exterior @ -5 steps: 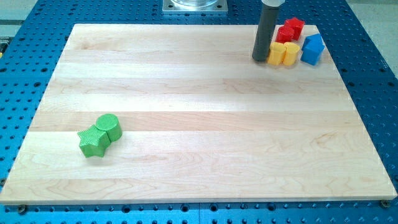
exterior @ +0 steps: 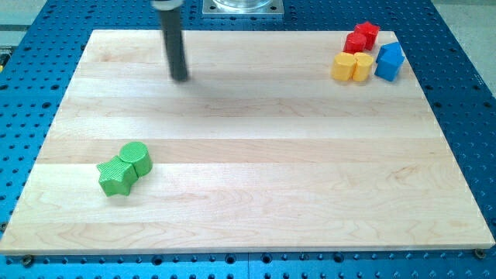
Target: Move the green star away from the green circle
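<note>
1. My tip (exterior: 180,77) rests on the wooden board (exterior: 256,194) in the upper-left part of the view, well apart from every block. The rod above it looks slightly smeared, so I cannot vouch for its exact outline.
2. This rig carries no pincer; the arm ends in the plain dark rod, so there is nothing to report as released, clenched or grasping.
3. The green star (exterior: 115,176) lies near the view's lower left, toward the board's left edge.
4. The green circle (exterior: 136,158) sits just up and to the right of the star, and the two are touching.
5. My tip stands above both green blocks in the view, somewhat to their right, with bare board between.
6. At the board's top-right corner a separate cluster sits: a red block (exterior: 362,37) farthest up, its shape hard to make out from here, possibly two red pieces pressed together.
7. Just below it lie two separate yellow blocks side by side.
8. A blue block (exterior: 389,61) stands immediately right of the yellow ones, close to the board's right edge.
9. The board lies on a blue perforated table (exterior: 23,116).
</note>
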You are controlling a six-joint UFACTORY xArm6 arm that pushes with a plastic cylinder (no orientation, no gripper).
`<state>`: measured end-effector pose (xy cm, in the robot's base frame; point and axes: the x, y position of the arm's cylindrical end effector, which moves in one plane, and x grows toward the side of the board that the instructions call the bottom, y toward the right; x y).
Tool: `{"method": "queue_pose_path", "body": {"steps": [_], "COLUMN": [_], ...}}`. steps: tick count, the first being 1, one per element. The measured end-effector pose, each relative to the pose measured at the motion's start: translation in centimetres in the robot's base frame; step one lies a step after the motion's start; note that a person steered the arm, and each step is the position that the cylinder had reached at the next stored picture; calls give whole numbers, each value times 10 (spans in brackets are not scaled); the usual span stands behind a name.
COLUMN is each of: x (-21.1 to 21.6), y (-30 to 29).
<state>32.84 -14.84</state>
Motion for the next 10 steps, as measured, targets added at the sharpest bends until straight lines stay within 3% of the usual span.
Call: {"method": "queue_pose_path", "body": {"steps": [2,3,4,5,6,10], "x": [52,134,150,207,225,231], "y": [-105,-134,-136,-132,-99,-72]}}
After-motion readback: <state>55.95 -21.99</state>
